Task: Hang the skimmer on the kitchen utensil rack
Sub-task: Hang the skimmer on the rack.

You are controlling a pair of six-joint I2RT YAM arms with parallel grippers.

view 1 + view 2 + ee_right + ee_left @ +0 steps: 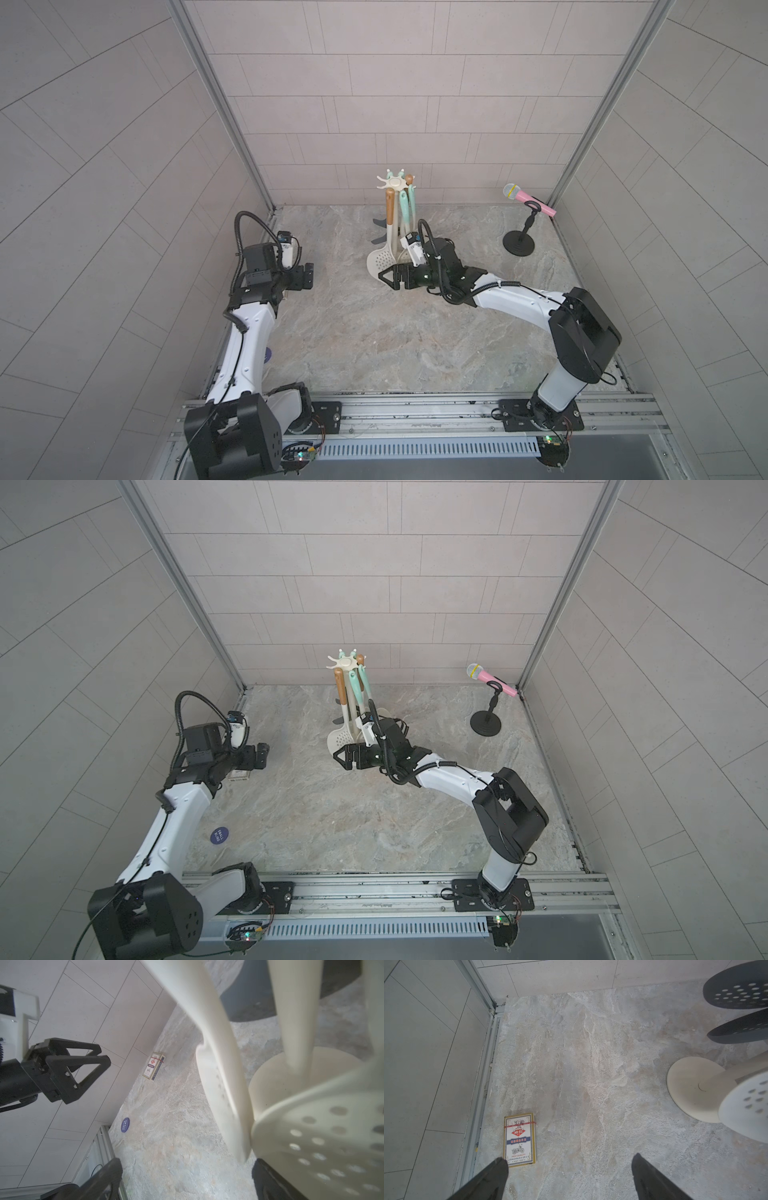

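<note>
Rack: the kitchen utensil rack (pixel 395 183) is standing upright at the middle rear of the marble table (pixel 374 353), and its round base (pixel 685 1088) is lying flat on the surface.

Skimmer: the skimmer (pixel 380 262) is hanging on the rack, on the side facing the arms. Its wood-coloured handle (pixel 389 205) is running up to a hook of the crown. Its cream perforated head (pixel 322 1147) is hanging low beside the pole, over the base. Two teal-handled utensils (pixel 404 205) are hanging next to it.

Right gripper: the right gripper (pixel 388 277) is hovering low over the table, just in front of the skimmer's head and pointing toward the robot's left. In the right wrist view its fingertips (pixel 110 1172) are standing wide apart with nothing between them. The perforated head is showing close beside one fingertip, and contact cannot be determined.

Left gripper: the left gripper (pixel 308 276) is hovering near the left wall, well apart from the rack, with its jaws spread wide and empty.

Other items: a pack of playing cards (pixel 520 1140) is lying on the table below the left gripper, near the wall rail. A blue round token (pixel 219 835) is lying beside the left arm. A pink microphone (pixel 528 198) is sitting in a short black stand (pixel 518 243) at the rear right corner, well apart from the rack
</note>
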